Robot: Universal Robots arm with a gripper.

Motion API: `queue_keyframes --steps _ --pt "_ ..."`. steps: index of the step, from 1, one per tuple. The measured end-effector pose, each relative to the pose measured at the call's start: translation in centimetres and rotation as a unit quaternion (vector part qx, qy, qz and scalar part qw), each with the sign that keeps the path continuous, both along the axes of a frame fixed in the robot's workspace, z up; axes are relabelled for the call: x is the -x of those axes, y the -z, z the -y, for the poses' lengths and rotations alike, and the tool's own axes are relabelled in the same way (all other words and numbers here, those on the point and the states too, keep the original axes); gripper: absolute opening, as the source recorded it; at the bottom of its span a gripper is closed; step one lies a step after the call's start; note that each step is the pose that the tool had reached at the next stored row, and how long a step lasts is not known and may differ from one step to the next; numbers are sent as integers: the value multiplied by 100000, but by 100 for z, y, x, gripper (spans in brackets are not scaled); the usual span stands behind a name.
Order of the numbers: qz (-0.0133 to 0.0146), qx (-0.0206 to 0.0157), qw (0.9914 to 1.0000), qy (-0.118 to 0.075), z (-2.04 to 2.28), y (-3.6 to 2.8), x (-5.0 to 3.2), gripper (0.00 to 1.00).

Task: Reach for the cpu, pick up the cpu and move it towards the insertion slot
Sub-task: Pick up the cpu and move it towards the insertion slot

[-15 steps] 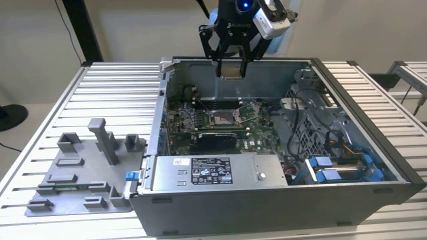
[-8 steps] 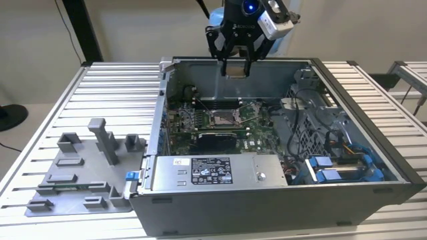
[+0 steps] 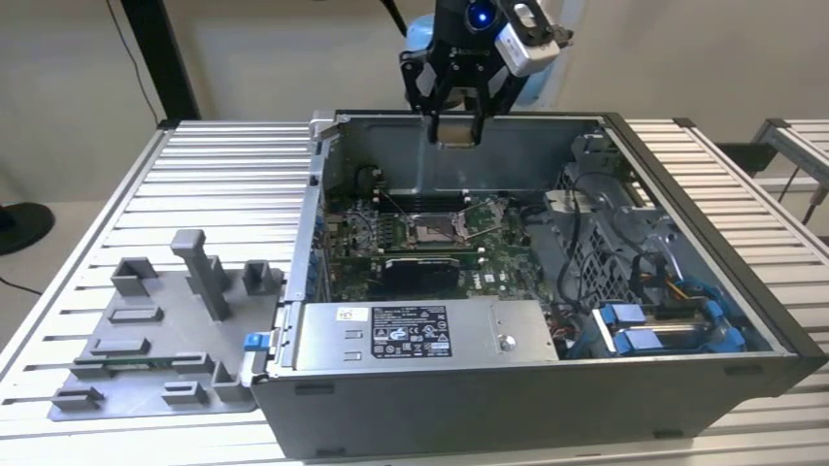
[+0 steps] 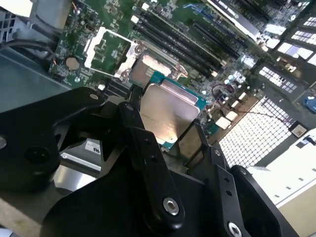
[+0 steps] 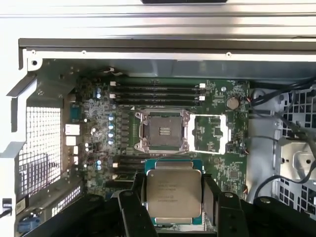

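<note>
We've got the gripper (image 5: 174,210) clamped on the cpu (image 5: 174,193), fingers on two opposite edges, silver lid toward the first wrist camera, chip held flat. In the exterior view the gripper (image 3: 456,136) hangs high over the rear wall of the open computer case (image 3: 725,320), well above the board.

Key relation: the insertion slot (image 5: 163,130) sits below and slightly ahead of the held cpu, frame open, dark centre exposed. In the second wrist view the cpu (image 4: 168,114) overlaps the near edge of the insertion slot (image 4: 148,66). Chip is square, edges look roughly parallel to the socket frame.

Around it: load plate (image 5: 209,134) flipped open just beside the slot, memory slots (image 5: 155,89) on the far side, cables (image 3: 609,209) toward the exterior view's right. Grey tray (image 3: 155,335) sits outside the case. We judge the descent path unobstructed.
</note>
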State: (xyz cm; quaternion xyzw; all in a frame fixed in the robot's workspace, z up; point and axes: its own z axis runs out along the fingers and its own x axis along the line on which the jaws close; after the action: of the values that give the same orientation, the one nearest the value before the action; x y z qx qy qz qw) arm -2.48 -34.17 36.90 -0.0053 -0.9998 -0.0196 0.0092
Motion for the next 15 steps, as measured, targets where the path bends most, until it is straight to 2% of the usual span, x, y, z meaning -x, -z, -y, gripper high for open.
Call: queue_keyframes --steps 7,10,13,15 --pt "0 1 100000 190 -195 54 0 0" --pt "0 -2 99999 320 -266 65 -1 0" --pt "-6 4 99998 686 -302 69 0 0" --pt "-7 9 99993 1142 -310 70 5 0"
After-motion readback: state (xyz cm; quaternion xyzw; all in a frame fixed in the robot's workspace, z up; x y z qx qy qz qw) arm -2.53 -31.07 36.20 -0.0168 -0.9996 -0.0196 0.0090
